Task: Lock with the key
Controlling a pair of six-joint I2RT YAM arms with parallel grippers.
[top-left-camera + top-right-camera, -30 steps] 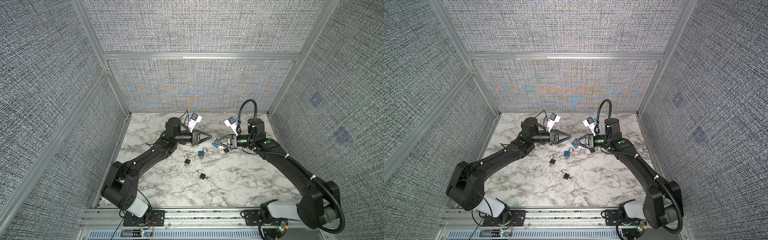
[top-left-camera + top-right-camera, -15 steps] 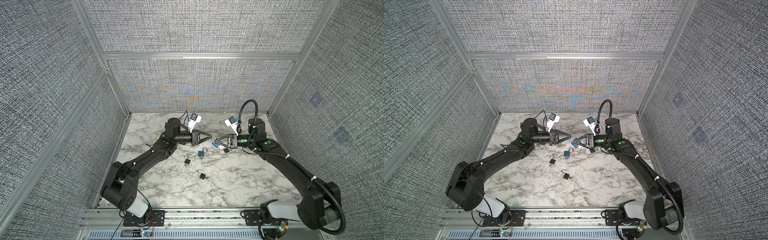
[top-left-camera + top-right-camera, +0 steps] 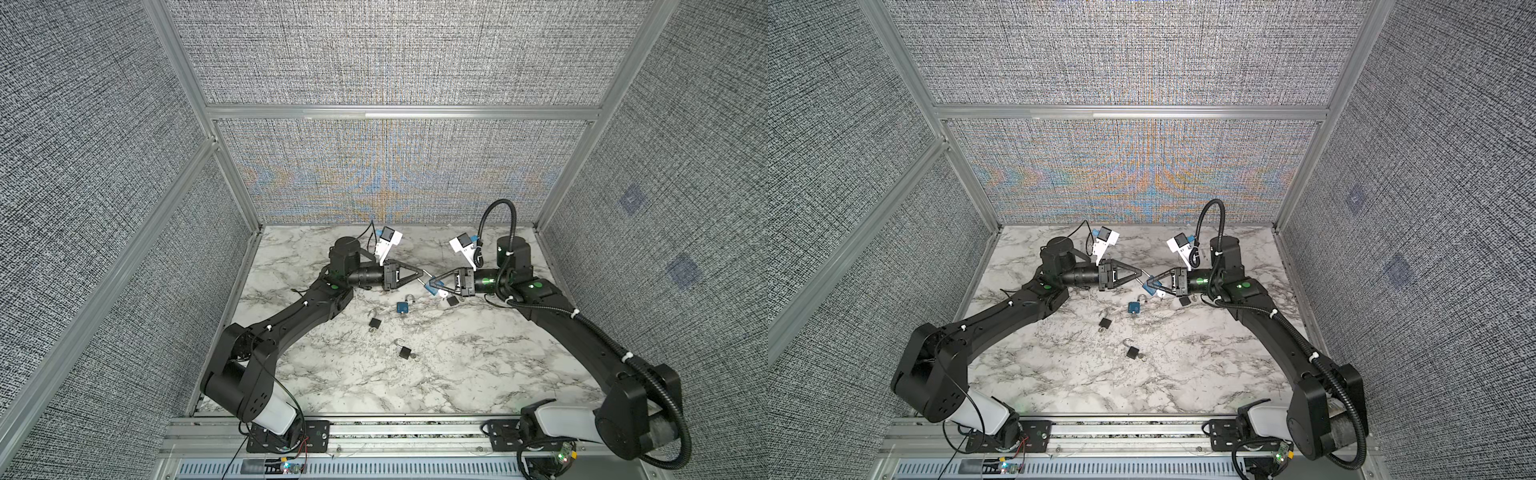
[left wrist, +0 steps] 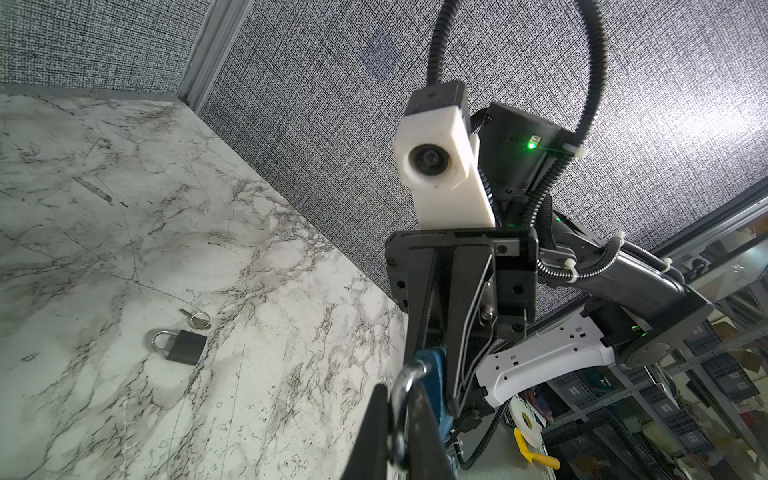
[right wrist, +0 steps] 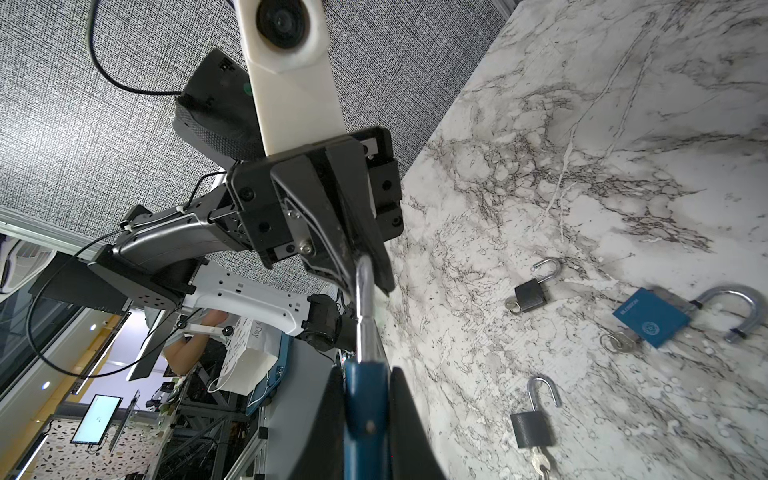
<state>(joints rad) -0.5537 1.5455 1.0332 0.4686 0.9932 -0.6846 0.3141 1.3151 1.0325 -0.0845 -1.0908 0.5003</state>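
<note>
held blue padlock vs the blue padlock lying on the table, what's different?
The held blue padlock is airborne, body in the right tool, shackle in the left tool; the table blue padlock lies flat on the marble, untouched. The table blue padlock shows keys at its base; the held blue padlock does too. Both: blue body, silver shackle.

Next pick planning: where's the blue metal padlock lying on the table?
In both top views the blue metal padlock lies mid-table, just in front of the left gripper, right of a small black padlock.
</note>
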